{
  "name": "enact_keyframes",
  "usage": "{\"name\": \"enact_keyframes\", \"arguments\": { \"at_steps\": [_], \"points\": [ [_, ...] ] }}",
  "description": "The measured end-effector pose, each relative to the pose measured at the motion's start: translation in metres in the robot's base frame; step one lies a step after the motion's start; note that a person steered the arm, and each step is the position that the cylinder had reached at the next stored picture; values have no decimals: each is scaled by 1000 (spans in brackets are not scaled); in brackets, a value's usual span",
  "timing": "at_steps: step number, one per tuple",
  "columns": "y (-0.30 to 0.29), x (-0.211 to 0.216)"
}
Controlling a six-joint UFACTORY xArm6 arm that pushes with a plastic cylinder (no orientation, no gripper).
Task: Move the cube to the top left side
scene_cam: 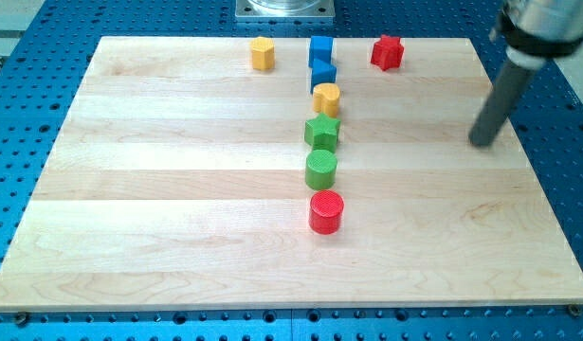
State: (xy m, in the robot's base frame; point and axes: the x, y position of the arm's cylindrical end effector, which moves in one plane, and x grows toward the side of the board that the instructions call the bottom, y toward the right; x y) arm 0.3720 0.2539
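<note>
A blue cube (320,48) stands near the board's top edge, a little right of centre. A smaller blue block (323,73) touches its lower side. My tip (481,142) rests on the board far to the view's right, well apart from every block. The dark rod (502,95) rises from it toward the top right corner.
A yellow hexagonal block (263,53) lies left of the cube and a red star block (388,52) right of it. Below the blue blocks runs a column: yellow heart block, green star block (322,132), green cylinder (320,169), red cylinder (325,211). The wooden board (158,189) sits on a blue perforated table.
</note>
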Motion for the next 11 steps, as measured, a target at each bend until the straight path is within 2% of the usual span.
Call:
{"name": "enact_keyframes", "arguments": {
  "at_steps": [1, 2, 3, 5, 6, 7, 8, 9, 10, 11],
  "points": [
    [0, -86],
    [-44, -150],
    [-76, -163],
    [-144, -157],
    [-177, -138],
    [-182, -101],
    [-201, -96],
    [-140, -115],
    [-143, -155],
    [-196, -156]
  ]
}}
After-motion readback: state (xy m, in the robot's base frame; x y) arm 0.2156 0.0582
